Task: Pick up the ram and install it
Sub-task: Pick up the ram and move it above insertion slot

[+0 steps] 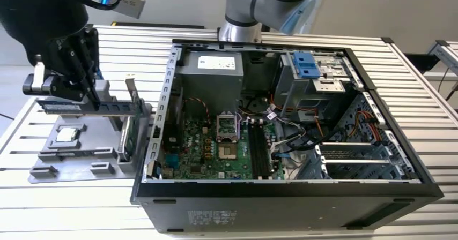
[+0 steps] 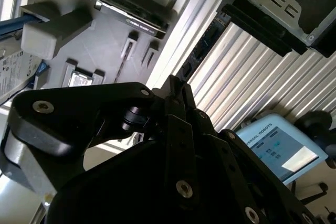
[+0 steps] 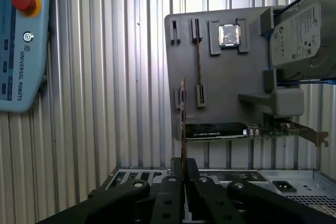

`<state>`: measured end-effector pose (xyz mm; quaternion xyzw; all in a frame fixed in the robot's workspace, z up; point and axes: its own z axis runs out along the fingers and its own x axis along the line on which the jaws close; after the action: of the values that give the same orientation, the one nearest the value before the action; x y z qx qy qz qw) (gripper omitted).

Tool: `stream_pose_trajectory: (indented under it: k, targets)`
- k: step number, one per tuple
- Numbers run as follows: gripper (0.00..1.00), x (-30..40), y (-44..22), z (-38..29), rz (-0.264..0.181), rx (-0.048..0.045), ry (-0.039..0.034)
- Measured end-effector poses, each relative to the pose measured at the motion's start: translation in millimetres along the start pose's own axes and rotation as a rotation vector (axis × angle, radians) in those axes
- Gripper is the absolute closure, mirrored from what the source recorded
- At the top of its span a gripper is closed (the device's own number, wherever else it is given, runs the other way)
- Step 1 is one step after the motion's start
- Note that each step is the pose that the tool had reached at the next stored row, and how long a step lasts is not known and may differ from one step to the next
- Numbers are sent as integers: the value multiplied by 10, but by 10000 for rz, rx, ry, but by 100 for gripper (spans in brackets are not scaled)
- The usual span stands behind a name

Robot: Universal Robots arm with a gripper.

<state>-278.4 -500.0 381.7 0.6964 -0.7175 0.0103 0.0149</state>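
In the first wrist view the black pincer [image 3: 183,169] is clamped narrowly on the ram [image 3: 182,124], which is seen edge-on and juts out from between the fingers. Beyond it lies the grey holder [image 3: 226,77], which carries a processor [image 3: 229,34], a hard drive [image 3: 299,32] and an expansion card [image 3: 215,130]. In the exterior view the stick hangs level above that holder, towards the exterior view's left of the open computer case [image 1: 286,192], on the ribbed table [image 3: 105,103].
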Motion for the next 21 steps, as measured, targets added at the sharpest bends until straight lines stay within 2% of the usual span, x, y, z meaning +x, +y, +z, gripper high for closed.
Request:
stream_pose_trajectory:
  k: [21]
  targets:
    - [100, -8, -186, -1, 0, 0, 0]
